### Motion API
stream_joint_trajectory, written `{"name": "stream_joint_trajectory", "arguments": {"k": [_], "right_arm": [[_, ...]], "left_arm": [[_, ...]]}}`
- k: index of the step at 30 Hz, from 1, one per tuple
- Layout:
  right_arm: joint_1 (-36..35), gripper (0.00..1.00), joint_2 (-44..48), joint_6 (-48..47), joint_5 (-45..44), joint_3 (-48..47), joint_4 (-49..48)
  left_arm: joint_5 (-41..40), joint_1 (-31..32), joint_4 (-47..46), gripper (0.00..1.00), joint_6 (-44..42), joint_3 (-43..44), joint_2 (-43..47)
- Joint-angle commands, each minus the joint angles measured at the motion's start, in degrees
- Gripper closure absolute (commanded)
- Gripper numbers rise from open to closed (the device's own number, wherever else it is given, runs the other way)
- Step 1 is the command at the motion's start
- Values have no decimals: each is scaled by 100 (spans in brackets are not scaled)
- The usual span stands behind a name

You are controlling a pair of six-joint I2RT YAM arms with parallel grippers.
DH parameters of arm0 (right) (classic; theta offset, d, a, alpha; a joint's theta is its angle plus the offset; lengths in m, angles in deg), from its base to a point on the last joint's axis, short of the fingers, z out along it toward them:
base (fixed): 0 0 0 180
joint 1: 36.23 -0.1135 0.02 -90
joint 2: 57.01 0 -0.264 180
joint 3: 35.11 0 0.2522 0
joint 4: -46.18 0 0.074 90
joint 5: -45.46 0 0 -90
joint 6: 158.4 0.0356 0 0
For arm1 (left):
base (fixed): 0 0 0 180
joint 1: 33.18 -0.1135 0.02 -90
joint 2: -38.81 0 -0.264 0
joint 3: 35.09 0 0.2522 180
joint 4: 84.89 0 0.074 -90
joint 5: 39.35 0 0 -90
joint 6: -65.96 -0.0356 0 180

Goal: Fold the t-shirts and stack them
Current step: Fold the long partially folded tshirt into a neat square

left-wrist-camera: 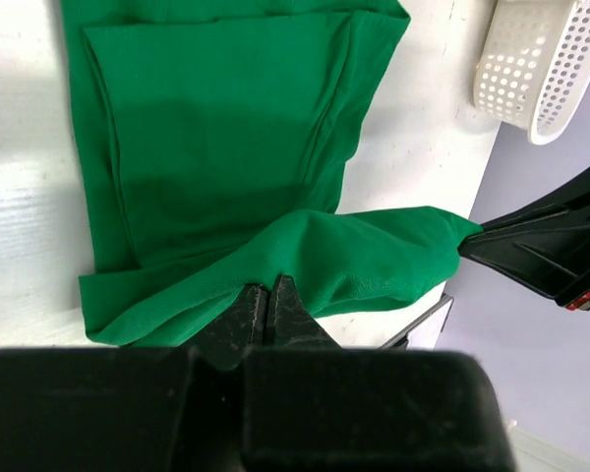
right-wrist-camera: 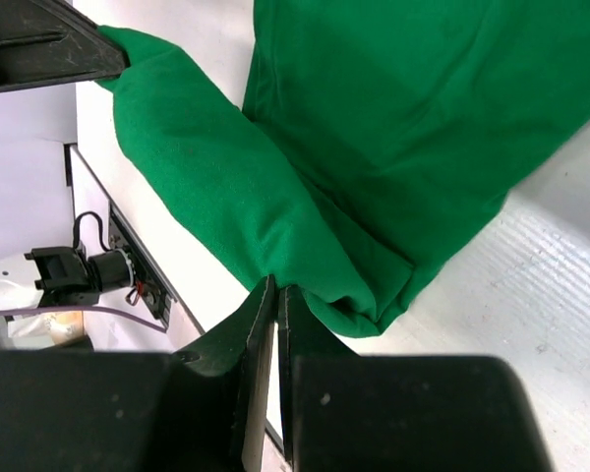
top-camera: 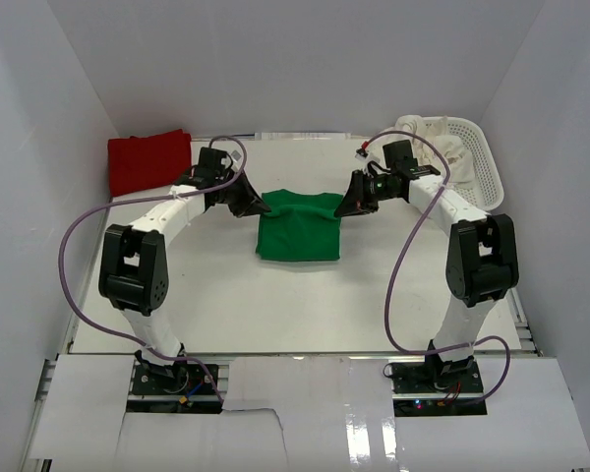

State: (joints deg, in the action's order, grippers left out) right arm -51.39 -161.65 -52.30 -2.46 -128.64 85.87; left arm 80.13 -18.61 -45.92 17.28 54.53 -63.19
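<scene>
Holds the green t-shirt [top-camera: 298,231] by its near edge with both claws. Pinches the near left corner with the left gripper [top-camera: 264,208], jaws pressed together on a thin fold of cloth. Clamps the near right corner the same way with the right gripper [top-camera: 342,208], jaws all but touching and cloth caught between the tips. Holds that near edge well above the white table [top-camera: 275,305], stretched as a loose, rolled band from one claw to the other and sagging over the rest of the garment. Has the far part of the shirt lying flat at mid-table between the two arms, sides folded inward into a rough rectangle, with a seam line visible along each folded side in the left wrist view. Shows, at the far left corner of the table, a folded red t-shirt [top-camera: 149,160], well apart from the green one. Shows, at the far right, a white mesh basket [top-camera: 477,157] with cream-white t-shirts [top-camera: 442,147] bundled inside, just behind the right arm.
</scene>
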Motion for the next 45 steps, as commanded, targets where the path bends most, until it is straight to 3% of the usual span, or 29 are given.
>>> {"name": "stream_joint_trajectory", "arguments": {"k": [1, 45], "right_arm": [[30, 92, -91, -10, 19, -416, 61], [426, 92, -1796, 218, 1, -2622, 281]], "left_arm": [[111, -42, -60, 100, -98, 429, -31], [199, -121, 257, 100, -168, 2829, -1938]]}}
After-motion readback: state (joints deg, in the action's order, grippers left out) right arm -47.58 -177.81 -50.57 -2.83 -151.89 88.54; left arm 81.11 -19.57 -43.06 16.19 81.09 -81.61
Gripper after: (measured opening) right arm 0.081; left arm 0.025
